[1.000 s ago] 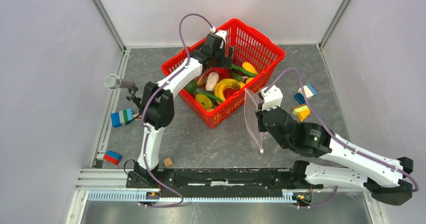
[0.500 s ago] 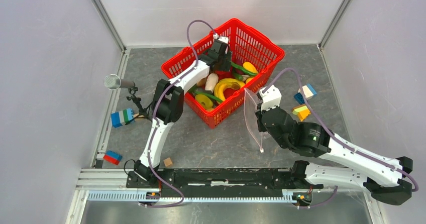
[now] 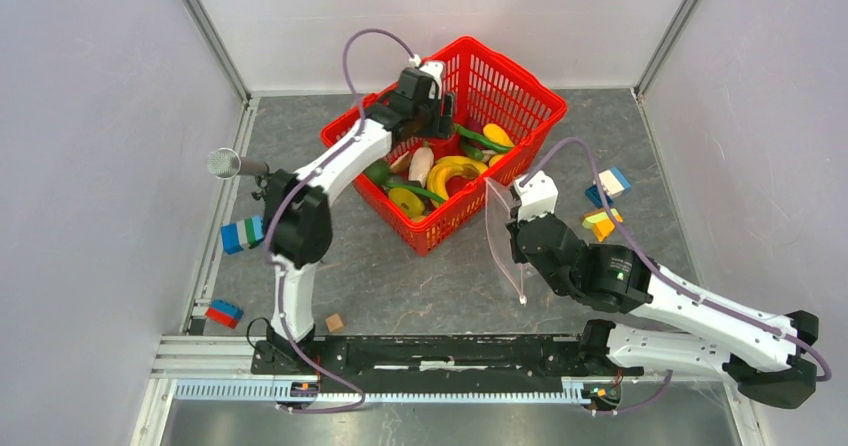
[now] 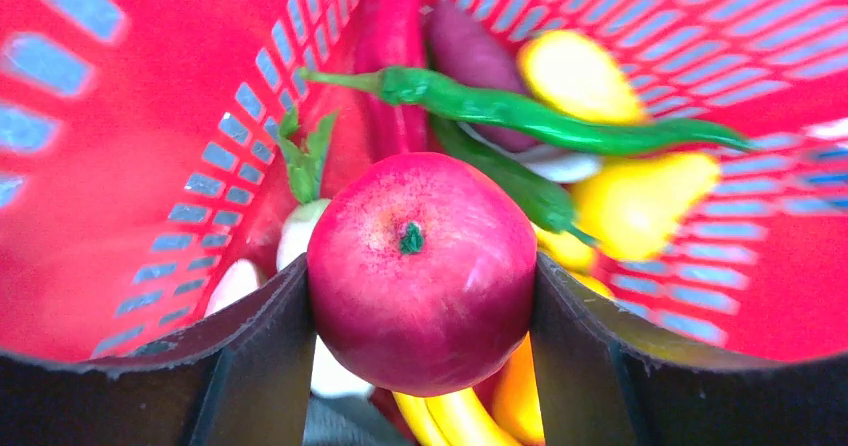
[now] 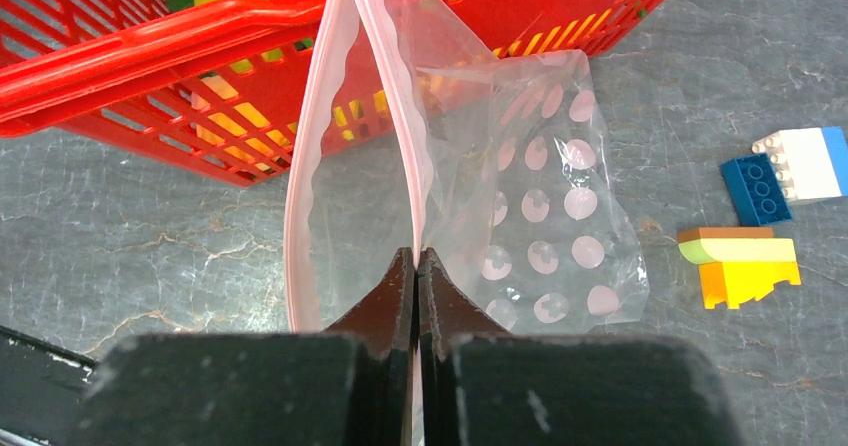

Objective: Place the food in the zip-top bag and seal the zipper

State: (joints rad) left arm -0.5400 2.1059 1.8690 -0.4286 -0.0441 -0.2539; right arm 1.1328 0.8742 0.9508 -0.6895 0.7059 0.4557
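Note:
My left gripper [image 3: 437, 116] is inside the red basket [image 3: 520, 81], shut on a glossy red apple [image 4: 420, 271]. The apple sits between both fingers [image 4: 260, 356], above the other food: a yellow banana [image 3: 450, 171], a green chilli [image 4: 520, 116] and a yellow fruit [image 4: 570, 71]. My right gripper [image 5: 416, 256] is shut on one lip of the zip-top bag [image 5: 540, 206]. It holds the bag upright, mouth open, beside the basket's near right wall. The pale pink zipper [image 5: 300, 216] curves along the mouth. The bag also shows in the top view [image 3: 503, 236].
Coloured bricks lie right of the bag [image 3: 610, 181] [image 3: 600, 224] and at the left edge [image 3: 243, 234] [image 3: 223, 313]. A small wooden cube [image 3: 334, 322] lies near the left arm's base. A microphone [image 3: 228, 163] stands at the left wall.
My left arm's elbow swung right, then back left, and its gripper shifted a little left within the basket. My right gripper and the bag have barely moved.

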